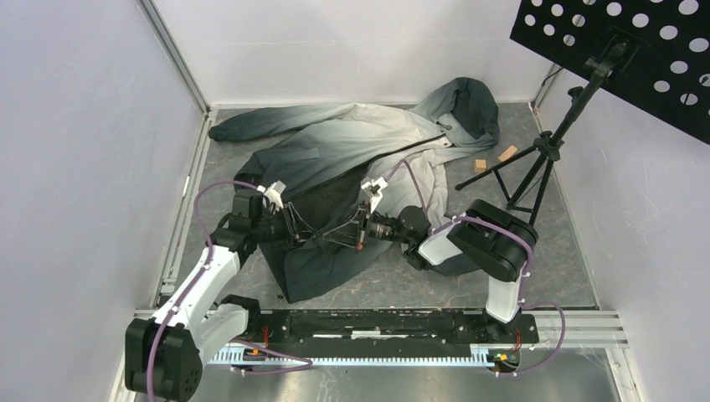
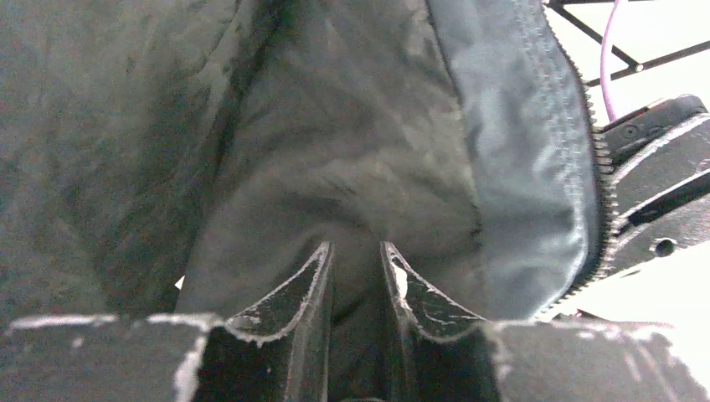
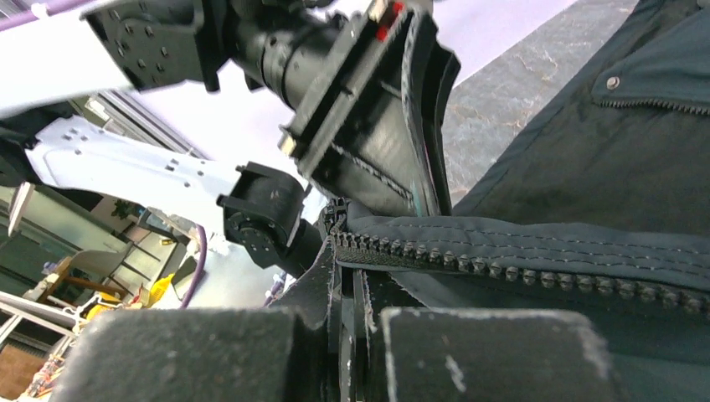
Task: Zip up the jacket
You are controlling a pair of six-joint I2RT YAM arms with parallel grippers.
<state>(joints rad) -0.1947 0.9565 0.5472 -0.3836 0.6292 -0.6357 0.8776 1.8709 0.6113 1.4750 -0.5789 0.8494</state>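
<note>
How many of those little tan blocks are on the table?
2. Both lie right of the jacket: one block beside its edge, the other block nearer the tripod. Others may hide under the jacket.

Left arm (image 1: 205, 276): white link shells, black joint housings, bulky black base motor. Right arm (image 1: 494, 241): same scheme, large rounded black elbow housing over white link. Purple cable (image 1: 198, 209) runs along each arm. White camera mount (image 1: 273, 194) at each wrist. Left gripper (image 2: 357, 280): black tapered fingers (image 2: 306, 289), edges scuffed whitish, body scratched. Right gripper (image 3: 347, 293): black, worn grey blocks. Right wrist view: left wrist housing black, small screws (image 3: 151, 50), red marks (image 3: 383, 33).
</note>
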